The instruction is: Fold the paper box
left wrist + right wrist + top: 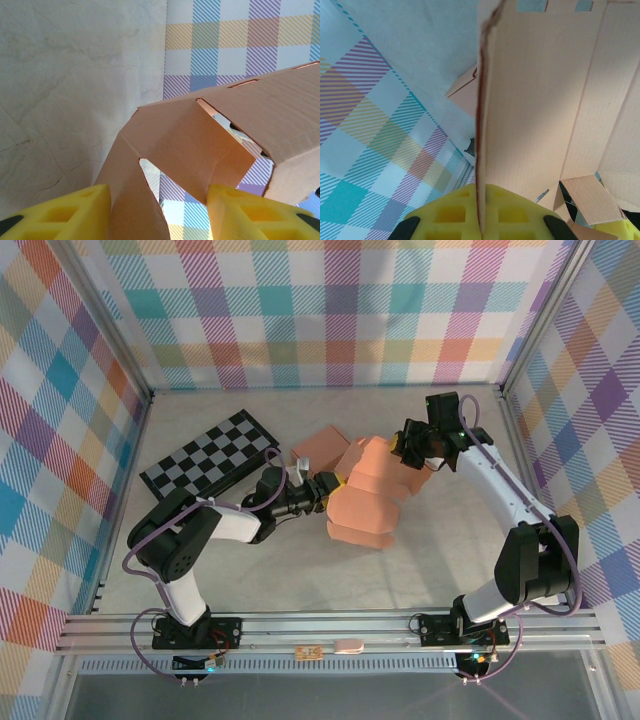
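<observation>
The paper box (365,490) is salmon-coloured cardboard, partly raised into shape at the middle of the table, with loose flaps on its left side. My left gripper (325,485) is at that left side, and in the left wrist view it (157,217) stands open, its yellow fingers (60,215) wide apart with a box flap (135,200) hanging between them. My right gripper (405,450) is at the box's upper right corner. In the right wrist view it (481,217) is shut on the thin edge of an upright box panel (535,110).
A black-and-grey checkered mat (210,462) lies at the back left, close behind the left arm. Plaid walls enclose the table on three sides. An aluminium rail (330,625) runs along the near edge, with a small pale object (348,646) on it.
</observation>
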Available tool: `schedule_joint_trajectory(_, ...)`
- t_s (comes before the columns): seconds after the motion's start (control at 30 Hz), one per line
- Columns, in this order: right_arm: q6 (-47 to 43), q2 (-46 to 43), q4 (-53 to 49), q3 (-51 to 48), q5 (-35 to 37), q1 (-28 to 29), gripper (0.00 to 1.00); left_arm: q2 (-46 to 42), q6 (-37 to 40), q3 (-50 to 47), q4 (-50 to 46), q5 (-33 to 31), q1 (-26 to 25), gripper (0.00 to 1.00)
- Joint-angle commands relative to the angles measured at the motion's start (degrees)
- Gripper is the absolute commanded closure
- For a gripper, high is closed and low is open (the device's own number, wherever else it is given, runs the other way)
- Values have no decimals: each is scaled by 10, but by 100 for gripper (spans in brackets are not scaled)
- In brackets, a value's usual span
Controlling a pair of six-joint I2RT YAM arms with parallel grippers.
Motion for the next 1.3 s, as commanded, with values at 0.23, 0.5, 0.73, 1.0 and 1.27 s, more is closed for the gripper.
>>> schedule_joint_trajectory(0.23,-160,8,5,-2,36,36,100,-95,98,7,-228,3,-6,44)
schedule_joint_trajectory(0.5,-259,22,97,-43,58,54,100,-253,204,-36,-484,-26,-5,42)
schedule_joint_trajectory(0.73,-304,8,204,-112,85,88,100,-333,252,-21,-600,-49,40,46)
schedule_joint_trajectory(1.0,-319,0,311,-196,102,106,100,-279,300,28,-630,-35,75,51)
schedule_joint_trajectory(1.27,-327,-12,512,-307,92,110,100,-224,335,39,-584,-20,73,54)
